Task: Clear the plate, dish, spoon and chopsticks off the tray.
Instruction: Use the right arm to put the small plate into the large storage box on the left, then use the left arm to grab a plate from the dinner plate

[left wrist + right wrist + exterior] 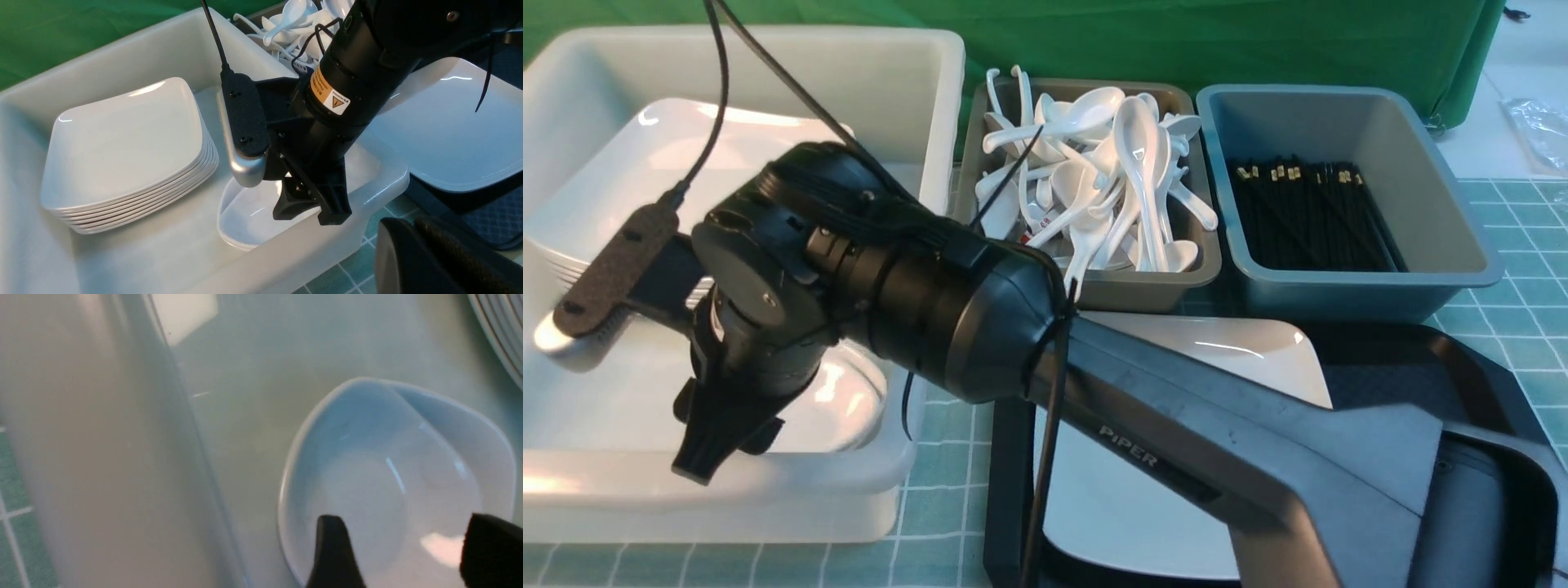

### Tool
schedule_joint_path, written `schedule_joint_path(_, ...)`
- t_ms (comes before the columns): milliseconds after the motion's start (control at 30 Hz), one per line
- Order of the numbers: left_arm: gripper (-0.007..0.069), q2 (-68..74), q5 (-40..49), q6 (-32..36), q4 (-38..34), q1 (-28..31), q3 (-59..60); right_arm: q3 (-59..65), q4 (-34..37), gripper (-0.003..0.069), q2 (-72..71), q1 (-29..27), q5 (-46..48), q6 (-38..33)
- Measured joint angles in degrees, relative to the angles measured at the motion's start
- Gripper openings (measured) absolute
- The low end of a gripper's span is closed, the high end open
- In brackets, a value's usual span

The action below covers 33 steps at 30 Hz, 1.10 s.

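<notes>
The right claw (727,449) reaches across into the white tub (915,90) on the robot's left side. Its fingers stand apart and grip nothing. Directly beneath them the dish (245,216) lies right way up on the tub's floor, close to the near wall. In the right wrist view one fingertip (333,555) hangs over the dish's hollow and the other over its rim; I cannot tell whether either one touches it. A stack of square plates (122,143) stands in the same tub, just beside the dish but apart from it.

The plate (1241,351) lies flat on the tray (1388,367), partly hidden under the right arm. Beyond the tray, a grey tub (1143,286) holds a heap of white spoons (1111,163), and a blue-grey tub (1429,163) beside it holds black chopsticks (1307,216). Everything rests on a green gridded worktop (947,490).

The left claw (412,245) shows only as a dark edge in its own wrist view; it is closed together, well clear of the dish
</notes>
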Motion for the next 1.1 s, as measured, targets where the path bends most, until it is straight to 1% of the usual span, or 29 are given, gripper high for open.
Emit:
schedule_joint_path(133,0.0017,0.0,-1.11,0.4,-1.07,0.0,0.0,0.11,0.31,0.0469,-5.38,0.05,6.7,0.06)
schedule_joint_path(200,0.0017,0.34,-2.1,1.28,-2.44,0.0,0.0,0.17,-0.32,0.0449,-9.35,0.05,9.89,0.16)
schedule_joint_path(233,0.0017,0.45,-2.1,1.41,-2.77,0.0,0.0,0.17,-0.33,0.0444,-9.74,0.05,9.89,0.24)
schedule_joint_path(267,0.0017,1.46,-2.53,2.56,-4.02,0.0,0.0,0.33,-1.54,0.0411,-12.23,0.05,9.89,1.23)
schedule_joint_path(300,0.0017,2.91,-2.63,4.1,-6.14,0.0,0.0,1.05,-3.48,0.0354,-15.58,0.05,9.89,2.56)
schedule_joint_path(333,0.0017,3.45,-2.63,4.32,-6.43,0.0,0.0,1.19,-3.78,0.0344,-15.58,0.05,9.89,2.76)
schedule_joint_path(367,0.0017,6.18,-2.78,6.68,-9.31,0.0,0.0,2.69,-6.5,0.0251,-19.28,0.05,9.89,4.43)
schedule_joint_path(433,0.0017,9.86,-3.06,10.68,-13.37,-0.06,0.0,5.92,-8.42,0.0163,-23.35,0.05,9.89,6.43)
schedule_joint_path(500,0.0017,13.95,-3.81,14.49,-18.05,-0.62,0.0,11.1,-9.87,0.0095,-28.03,0.05,9.89,8.45)
schedule_joint_path(533,0.0017,16.76,-4.54,18.16,-21.27,-1.36,0.0,15.5,-10.73,0.0065,-31.55,0.05,9.89,10.18)
schedule_joint_path(567,0.0017,18.62,-5.02,19.69,-23.14,-1.98,0.05,19.67,-11.18,0.0052,-34.71,0.05,9.89,11.08)
schedule_joint_path(600,0.0017,19.6,-5.27,20.64,-23.93,-2.34,0.05,19.67,-11.25,0.0049,-34.72,0.05,9.89,11.35)
schedule_joint_path(633,0.0017,23.17,-6.27,23.01,-25.73,-3.78,0.05,26.89,-11.84,0.0039,-39.43,0.05,9.89,13.07)
schedule_joint_path(667,0.0017,25.33,-6.95,23.92,-26.1,-4.78,0.05,31.64,-12.24,0.0036,-42.92,0.05,9.89,14.56)
schedule_joint_path(733,0.0017,30.44,-8.74,25.23,-26.0,-7.83,0.05,40.3,-12.86,0.0036,-50.05,0.05,9.84,17.68)
schedule_joint_path(767,0.0017,32.18,-9.16,25.45,-25.86,-8.55,0.05,42.19,-12.99,0.0036,-51.57,0.05,9.84,18.38)
schedule_joint_path(800,0.0017,36.39,-11.12,26.61,-24.81,-11.72,0.05,49.64,-13.27,0.0036,-57.39,0.05,9.84,21.64)
schedule_joint_path(900,0.0017,46.15,-14.6,28.14,-22.17,-18.3,-0.7,61.5,-13.47,0.0037,-67.07,0.05,9.56,28.12)
schedule_joint_path(967,0.0017,52.29,-16.13,29.06,-19.37,-22.64,-1.85,68.49,-13.47,0.0037,-72.56,0.05,8.72,31.73)
schedule_joint_path(1000,0.0017,56.8,-17.2,29.3,-16.57,-25.65,-2.68,72.41,-13.47,0.0037,-76.43,0.05,8.29,34.39)
schedule_joint_path(1033,0.0017,57.41,-17.33,29.3,-16.15,-26.06,-2.77,72.41,-13.47,0.0037,-76.94,0.05,8.29,34.74)
schedule_joint_path(1100,0.0021,64.4,-19.84,29.46,-10.69,-29.75,-3.9,77.52,-13.47,0.0038,-82.5,0.05,8.17,37.72)
